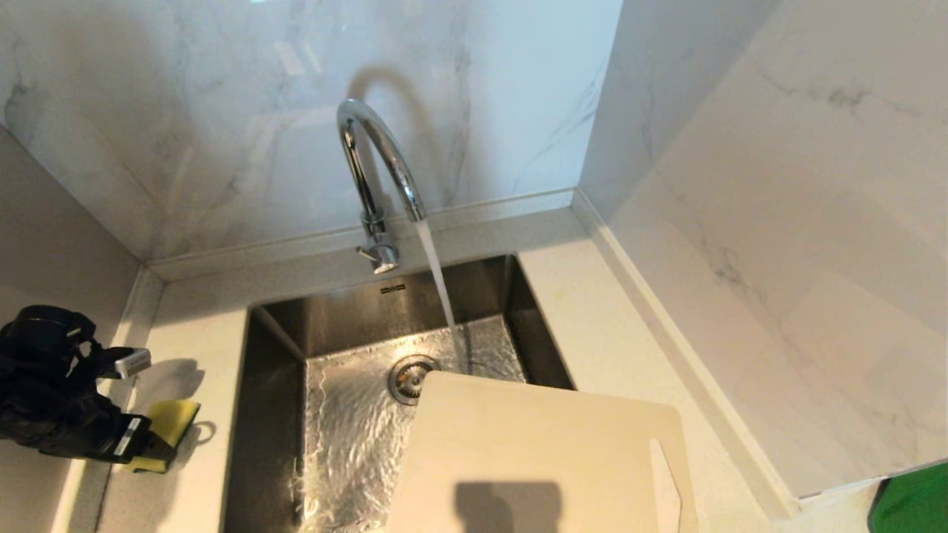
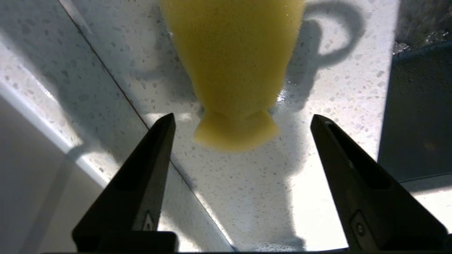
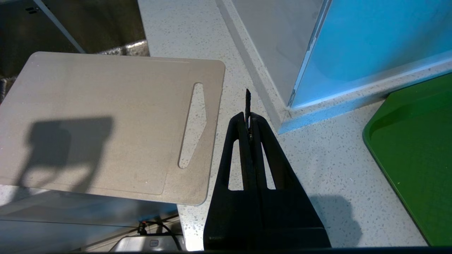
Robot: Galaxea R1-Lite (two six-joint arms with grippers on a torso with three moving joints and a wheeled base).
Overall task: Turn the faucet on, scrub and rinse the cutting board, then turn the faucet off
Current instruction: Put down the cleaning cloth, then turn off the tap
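Hovering over the counter (image 1: 200, 326) left of the sink (image 1: 333, 318), the left gripper (image 2: 242, 121) has its jaws spread wide with nothing between them. Its fingertips (image 2: 166, 121) stand on either side of the near end of the sponge (image 2: 233, 70) without touching it. The sponge lies flat on the speckled counter, just left of the sink's left rim, its near end pinched narrower than the rest. In the head view the left gripper (image 1: 144, 403) sits at the sponge's (image 1: 172, 420) outer side, the arm reaching in from the picture's left edge.

The right gripper (image 3: 248, 113) is closed, its two fingers pressed together and holding nothing. It hangs above the counter to the right of the sink, just beside the handle end of the board (image 3: 106, 120) but not touching it.

The board (image 1: 548, 459) lies flat across the sink's near right corner, partly over the basin and partly on the counter to the right, its slot handle at the end away from the sink.

Behind the sink stands the faucet (image 1: 374, 170), its spout arching over the basin. Water (image 1: 437, 274) runs from it in a steady stream and lands on the sink floor next to the drain (image 1: 409, 377), just beyond the board's far edge. A green tray (image 3: 416, 155) rests on the counter well right of the sink.
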